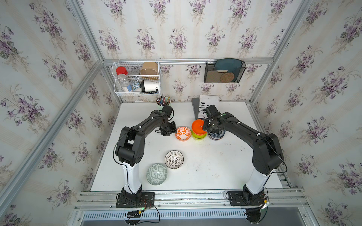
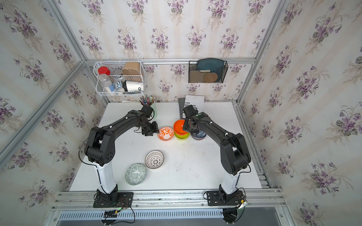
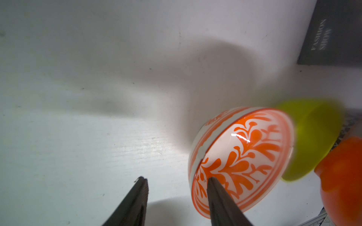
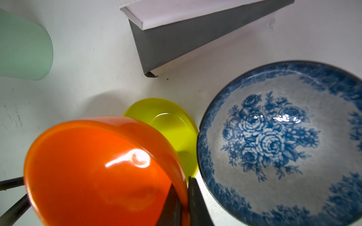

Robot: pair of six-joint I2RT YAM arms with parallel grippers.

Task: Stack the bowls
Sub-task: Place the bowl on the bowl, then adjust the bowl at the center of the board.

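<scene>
Bowls [image 1: 198, 127], centre frame on white surface [image 1: 215, 166]: my right pincer [image 4: 183, 193] pinches the glossy plain orange bowl [image 4: 98, 176] by its rim over the lime-yellow bowl [image 4: 172, 125]; left pincer [image 3: 176, 180] spread astride the orange-white leaf-patterned bowl [image 3: 244, 156]. I judge early: black-white radial bowl [image 1: 174, 159], grey-green patterned bowl [image 1: 157, 174], lower frame, unstacked.

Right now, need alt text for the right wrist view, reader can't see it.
The right gripper pinches the rim of a glossy plain orange bowl, tilted over a translucent lime bowl on the white table. A blue-floral ceramic bowl sits close beside them, with a mint green cup and a grey book farther off.
</scene>
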